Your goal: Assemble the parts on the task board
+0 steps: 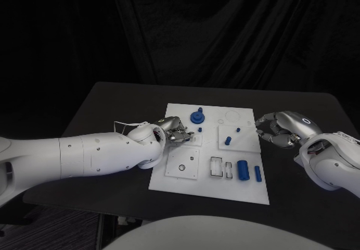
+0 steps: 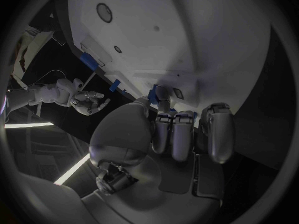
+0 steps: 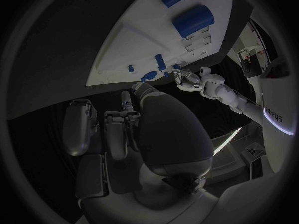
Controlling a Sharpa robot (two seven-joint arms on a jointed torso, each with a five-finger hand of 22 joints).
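White board lies mid-table. Left hand rests over the board's left edge, fingers curled together; the left wrist view shows a small blue piece at its fingertips, but I cannot tell if it is pinched. Right hand hovers just off the board's right edge, fingers curled in, nothing seen in them. Blue round part stands at the far middle. Thick blue cylinder and thinner blue rod lie side by side, near right. Small blue peg sits at centre right.

Overhead head camera, two wrist fisheyes
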